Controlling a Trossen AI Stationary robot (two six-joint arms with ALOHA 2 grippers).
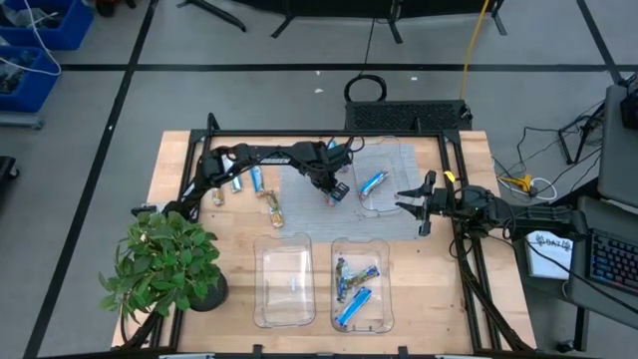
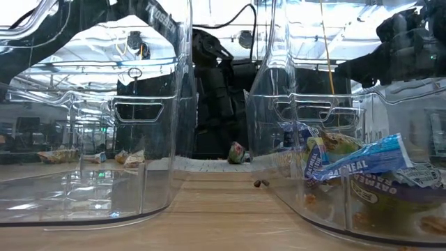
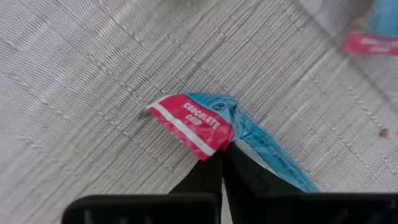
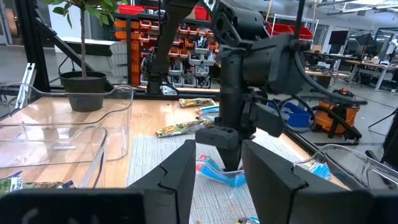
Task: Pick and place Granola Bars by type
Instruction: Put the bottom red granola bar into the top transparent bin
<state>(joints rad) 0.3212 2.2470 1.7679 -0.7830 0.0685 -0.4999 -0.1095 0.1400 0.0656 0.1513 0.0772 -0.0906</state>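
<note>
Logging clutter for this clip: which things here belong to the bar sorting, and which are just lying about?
Job:
- left gripper, shut on the blue-and-red bar
- loose bars on the table
- sorted bars in the right tray
- empty left tray
- right gripper, open, waiting

Lying about:
- potted plant
- grey mat

a potted plant (image 1: 164, 261) stands at the bench's (image 1: 179, 165) front left corner. two clear trays (image 1: 284, 282) sit side by side along the front edge. a grey woven mat (image 1: 394, 214) covers the middle toward the back edge.
</note>
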